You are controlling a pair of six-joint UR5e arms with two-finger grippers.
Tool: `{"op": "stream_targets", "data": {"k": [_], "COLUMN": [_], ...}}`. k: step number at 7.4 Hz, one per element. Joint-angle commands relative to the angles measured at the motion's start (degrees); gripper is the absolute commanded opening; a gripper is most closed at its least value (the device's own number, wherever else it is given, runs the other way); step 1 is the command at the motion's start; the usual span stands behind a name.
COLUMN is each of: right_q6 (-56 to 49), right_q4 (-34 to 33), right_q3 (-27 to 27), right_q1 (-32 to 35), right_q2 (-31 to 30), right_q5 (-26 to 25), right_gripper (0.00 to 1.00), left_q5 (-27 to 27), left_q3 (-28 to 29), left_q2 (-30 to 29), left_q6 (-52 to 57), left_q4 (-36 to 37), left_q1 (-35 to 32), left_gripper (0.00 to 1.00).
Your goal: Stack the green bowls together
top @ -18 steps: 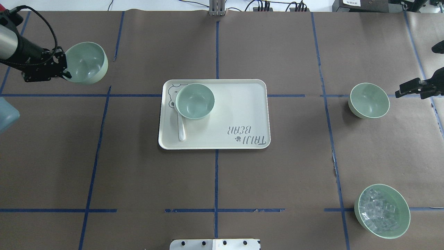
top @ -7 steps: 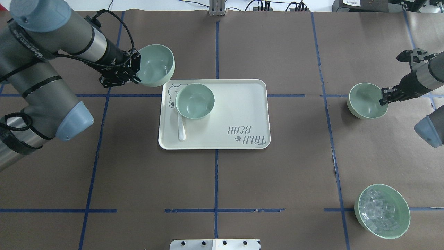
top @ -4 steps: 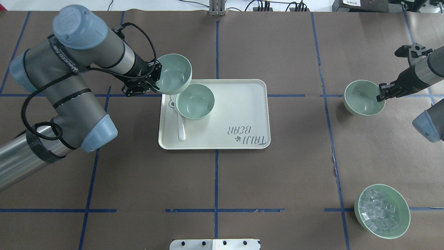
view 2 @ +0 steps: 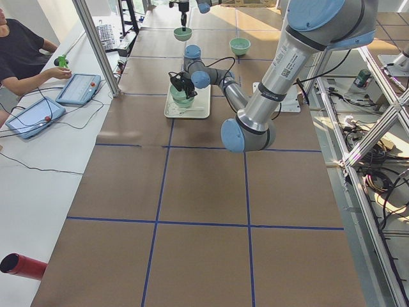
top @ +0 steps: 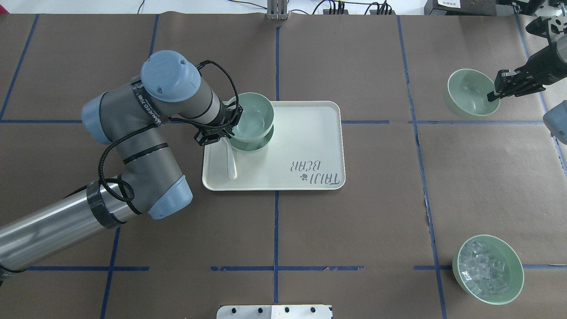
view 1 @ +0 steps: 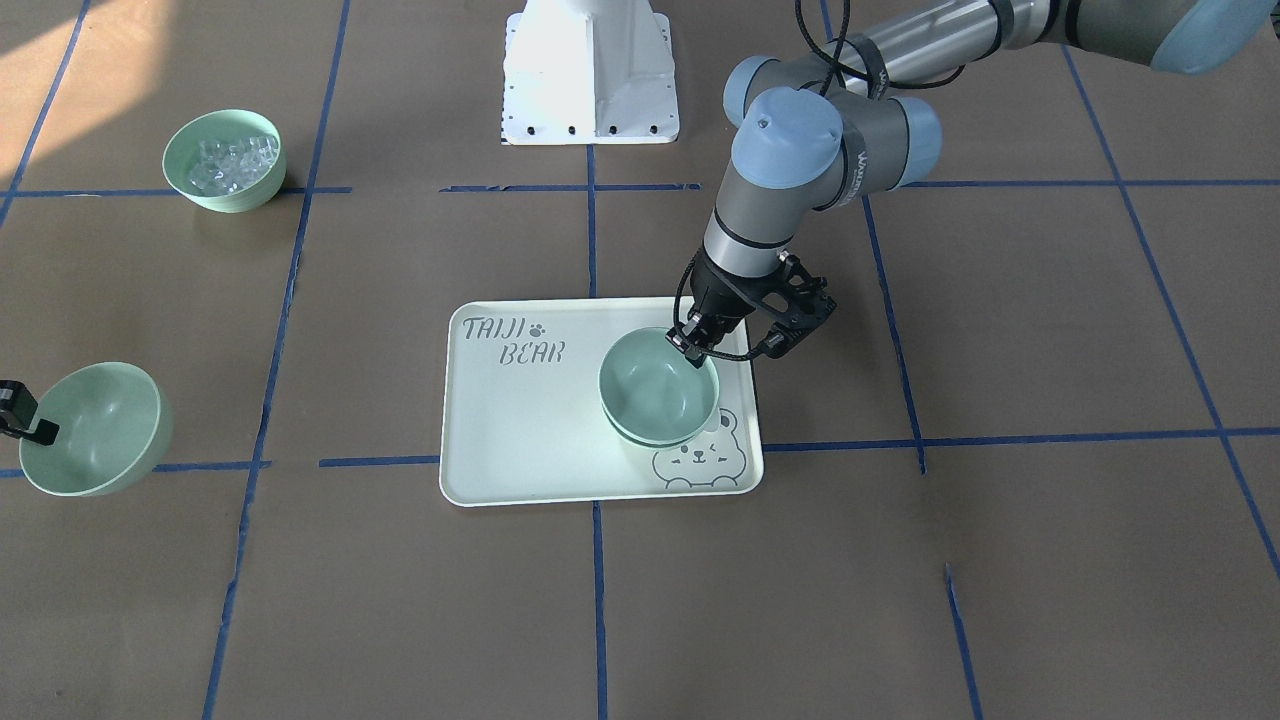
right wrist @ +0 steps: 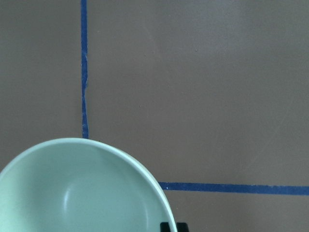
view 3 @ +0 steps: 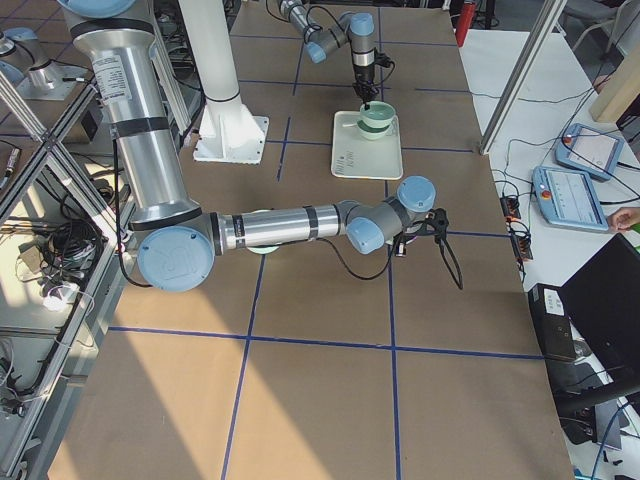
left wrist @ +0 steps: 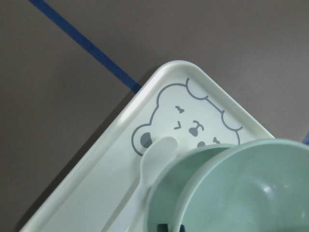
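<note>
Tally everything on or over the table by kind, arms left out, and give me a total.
Empty green bowls: 3 (top bowl in the left gripper, lower bowl on the tray, third bowl in the right gripper)
Bowl of clear cubes: 1
Tray: 1
White spoon: 1
Total: 6

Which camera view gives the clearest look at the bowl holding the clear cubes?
The overhead exterior view: the bowl of clear cubes is large, unobstructed, with separate cubes visible. The front-facing view shows it smaller. Exterior left shows it tiny and far; in exterior right it is mostly hidden. Neither wrist view includes it.
</note>
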Motion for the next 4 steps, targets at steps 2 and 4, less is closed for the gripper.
{"op": "stream_targets", "data": {"k": [2, 4], "right_q6": [0.09, 1.22], "right_q4": [-0.78, -7.68], "right_q3": [1.11, 4.70], "right_q1": [0.19, -0.68], "right_q2": [1.09, 6.43], "right_q5": [0.20, 0.89], "right_gripper": [0.00, 0.00], "left_q5": [0.08, -0.44], "left_q3": [-3.13, -7.95], "left_q2": [1.61, 4.43], "left_q6": [0.74, 8.42], "left_q4": [0.39, 3.79], "left_q1": [-0.49, -4.34], "left_gripper": [1.00, 1.00]}}
